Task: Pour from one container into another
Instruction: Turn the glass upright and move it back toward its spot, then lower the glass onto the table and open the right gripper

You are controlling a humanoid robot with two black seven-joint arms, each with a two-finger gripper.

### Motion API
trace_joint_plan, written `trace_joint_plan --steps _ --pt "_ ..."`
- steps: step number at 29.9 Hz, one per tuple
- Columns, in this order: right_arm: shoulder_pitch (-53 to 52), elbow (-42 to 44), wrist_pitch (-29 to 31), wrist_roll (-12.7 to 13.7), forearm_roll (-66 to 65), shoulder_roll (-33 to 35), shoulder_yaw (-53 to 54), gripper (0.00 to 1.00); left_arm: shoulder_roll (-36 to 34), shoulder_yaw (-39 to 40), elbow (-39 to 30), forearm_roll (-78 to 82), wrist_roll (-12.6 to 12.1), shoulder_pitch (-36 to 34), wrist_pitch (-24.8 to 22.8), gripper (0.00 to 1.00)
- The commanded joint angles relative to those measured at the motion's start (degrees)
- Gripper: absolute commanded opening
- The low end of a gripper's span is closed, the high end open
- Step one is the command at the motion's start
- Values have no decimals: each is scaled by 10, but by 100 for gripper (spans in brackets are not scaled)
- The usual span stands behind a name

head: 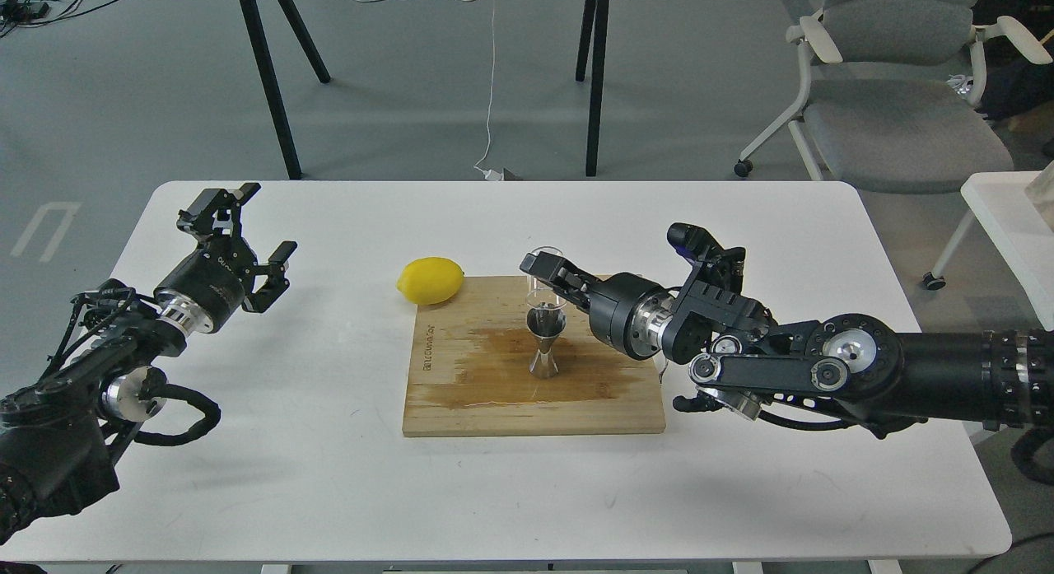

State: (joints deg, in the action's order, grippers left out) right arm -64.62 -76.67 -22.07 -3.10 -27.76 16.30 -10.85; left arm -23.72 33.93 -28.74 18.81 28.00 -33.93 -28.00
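The steel jigger [544, 343] stands upright near the middle of the wooden board [494, 393], and its upper cone looks dark inside. Just above and behind its mouth my right gripper [545, 271] is shut on the small clear glass cup [543, 279], which stands nearly upright with its rim at the top. My left gripper [247, 240] hovers open over the table's left side, far from both containers, with nothing between its fingers.
A yellow lemon [430, 280] lies at the board's far left corner. The board carries a broad dark wet stain around the jigger. The white table [329, 492] ends close to my body; an office chair [893, 105] and black trestle legs stand beyond it.
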Motion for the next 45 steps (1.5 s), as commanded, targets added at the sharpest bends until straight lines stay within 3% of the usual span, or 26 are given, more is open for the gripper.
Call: trace_joint_plan --steps 1,7,17,25,34,45 --pt "17 -2 2 -1 51 0 55 48 1 0 0 0 0 0 0 99" --pt "103 -2 2 -2 99 -1 193 48 0 0 0 0 0 0 0 99" --pt "331 -29 5 -20 220 -11 548 47 1 0 0 0 0 0 0 99" --pt "523 -30 57 -20 345 -66 791 47 2 0 0 0 0 0 0 99" --pt "599 37 125 -13 481 -69 868 47 1 0 0 0 0 11 0 99" --pt "591 137 143 5 519 -72 871 47 1 0 0 0 0 11 0 99"
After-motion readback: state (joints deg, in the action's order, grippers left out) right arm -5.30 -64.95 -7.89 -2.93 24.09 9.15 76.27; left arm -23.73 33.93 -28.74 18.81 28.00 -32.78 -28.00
